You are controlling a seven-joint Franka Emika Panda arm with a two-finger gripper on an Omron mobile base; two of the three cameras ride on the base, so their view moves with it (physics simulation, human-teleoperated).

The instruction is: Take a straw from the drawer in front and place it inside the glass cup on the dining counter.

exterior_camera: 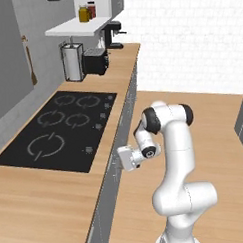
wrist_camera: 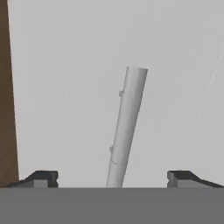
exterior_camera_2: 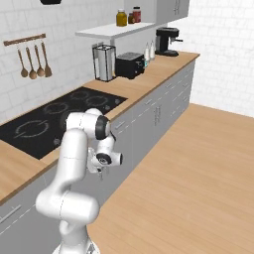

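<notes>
Right by the grey drawer (wrist_camera: pixel 87 65), the gripper (wrist_camera: pixel 113 178) has its 2 fingers wide apart, still short of the bar handle (wrist_camera: pixel 127 127), ready to grab and pull.

Kitchen; cooktop (exterior_camera: pixel 64 130), toaster (exterior_camera_2: pixel 130 65), coffee machine (exterior_camera_2: pixel 167 41)

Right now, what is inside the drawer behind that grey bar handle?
Cannot be seen: the light grey drawer front is closed. Its grey bar handle is still ahead of the open gripper fingertips, untouched.
</notes>
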